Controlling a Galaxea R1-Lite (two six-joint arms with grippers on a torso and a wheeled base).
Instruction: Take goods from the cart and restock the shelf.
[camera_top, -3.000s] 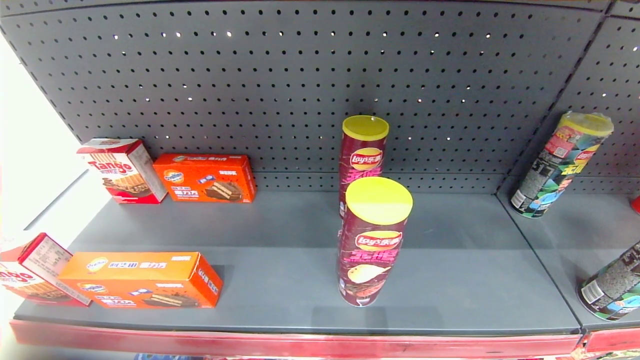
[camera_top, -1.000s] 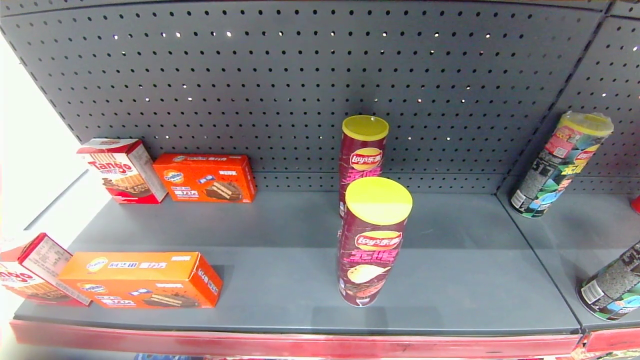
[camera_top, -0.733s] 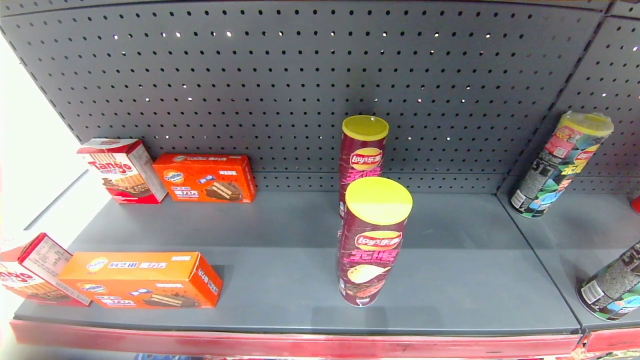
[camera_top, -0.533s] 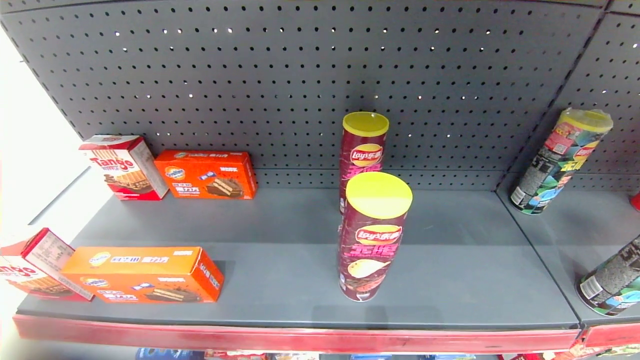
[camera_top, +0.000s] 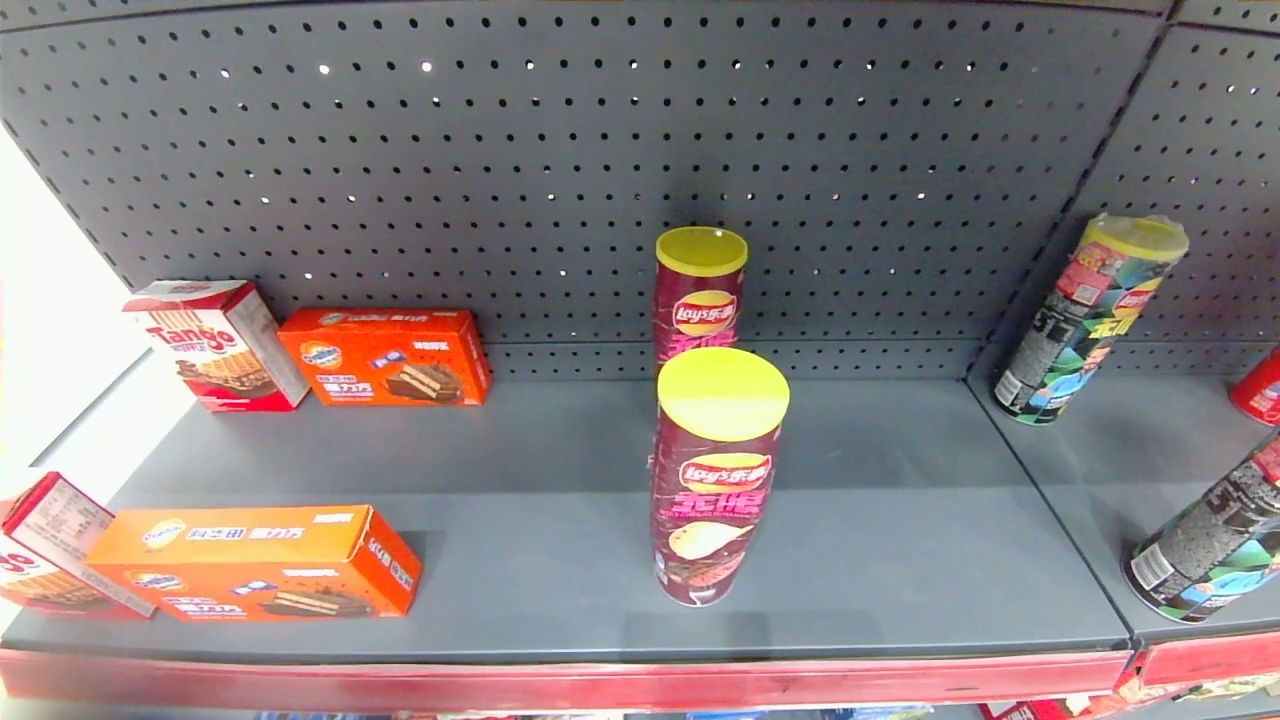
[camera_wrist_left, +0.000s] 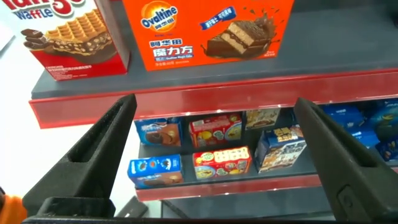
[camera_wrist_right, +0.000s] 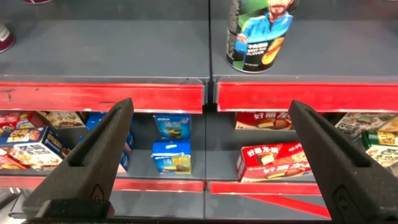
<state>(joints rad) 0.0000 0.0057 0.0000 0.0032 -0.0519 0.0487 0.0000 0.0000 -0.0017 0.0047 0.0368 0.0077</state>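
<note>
On the grey shelf 2 maroon chip cans stand upright, the front can hiding the rear can's base. Orange boxes and red waffle boxes sit left. Left gripper and right gripper gape wide, empty, facing the shelf's red lip. Since 0.5 s ago only the camera shifted; the goods stayed.

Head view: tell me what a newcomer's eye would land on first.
Two tall maroon chip cans with bright yellow lids stand upright in the middle of the grey shelf, the front can straight before the rear can. On the left, the front orange box lies near the shelf's front edge, and the rear orange box sits by the pegboard, next to a red wafer box.
</note>
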